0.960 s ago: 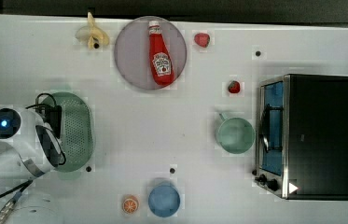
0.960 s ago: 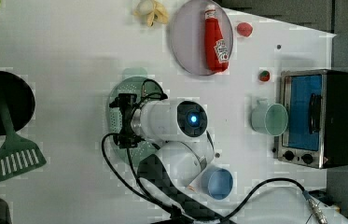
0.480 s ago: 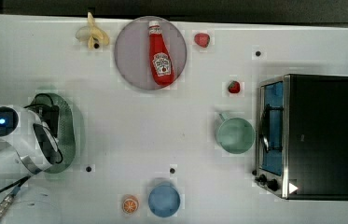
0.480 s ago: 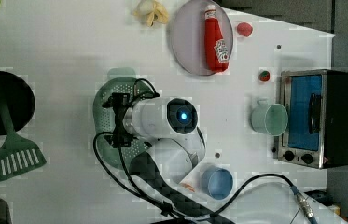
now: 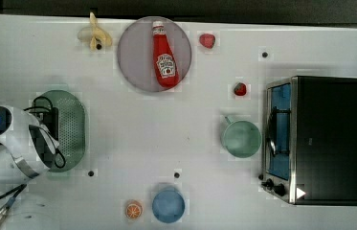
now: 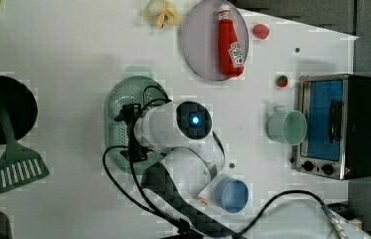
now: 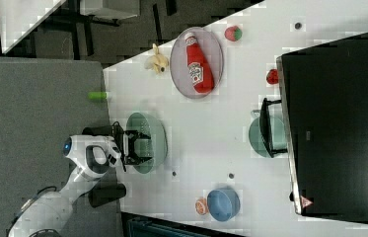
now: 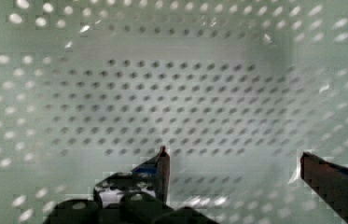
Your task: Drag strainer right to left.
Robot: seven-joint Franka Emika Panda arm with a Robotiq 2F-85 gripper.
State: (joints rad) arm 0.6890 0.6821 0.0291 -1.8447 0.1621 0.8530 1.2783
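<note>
The strainer (image 5: 73, 127) is a pale mint-green oval colander dotted with holes, lying near the top view's left edge of the white table (image 5: 176, 124). It also shows as strainer (image 6: 118, 119) under the arm and as strainer (image 7: 154, 133) beside the table's edge. My gripper (image 7: 134, 146) reaches down into it from the arm. From the wrist, the gripper (image 8: 234, 161) stands open, both dark fingertips (image 8: 163, 161) low inside the perforated strainer (image 8: 185, 93) with nothing between them. Whether a finger presses on the wall I cannot tell.
A mint-green mug (image 5: 240, 139) stands by the toaster oven (image 5: 319, 139) at the top view's right. Further off lie a plate with a ketchup bottle (image 5: 164, 55), a banana (image 5: 94, 36) and a blue bowl (image 5: 168, 205). A black pan (image 6: 4, 109) and green spatula (image 6: 16, 169) sit at the left view's left.
The strainer slid a little toward the top view's left together with the gripper inside it. Over the last half second both have hardly moved. The fingers stay open.
</note>
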